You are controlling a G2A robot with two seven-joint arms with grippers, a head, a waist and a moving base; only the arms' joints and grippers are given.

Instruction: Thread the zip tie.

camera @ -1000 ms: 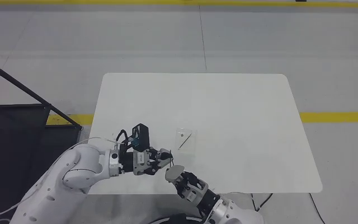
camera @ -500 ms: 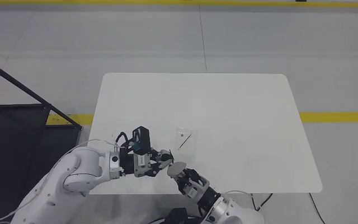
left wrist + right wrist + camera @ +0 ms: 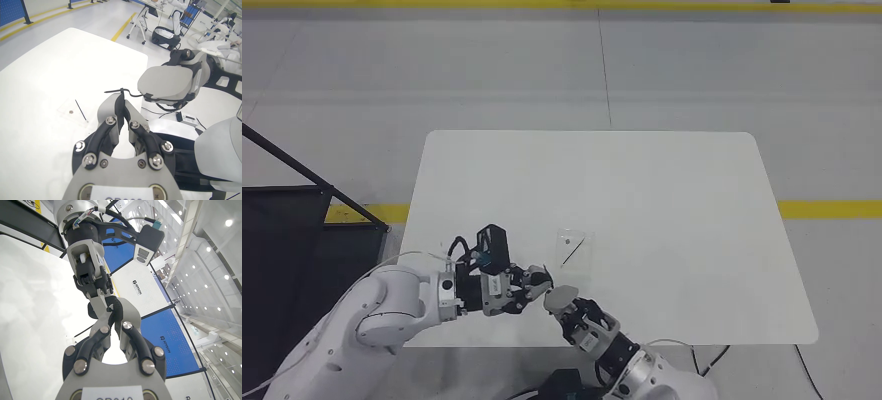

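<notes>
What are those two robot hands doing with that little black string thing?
That is a zip tie. The left gripper is pinching it by its small square head, and the right gripper is pinching the other end. They hold it up over the near part of the white table. The pointed tip sticks out past the head. A second zip tie lies on a clear sheet on the table.
</notes>
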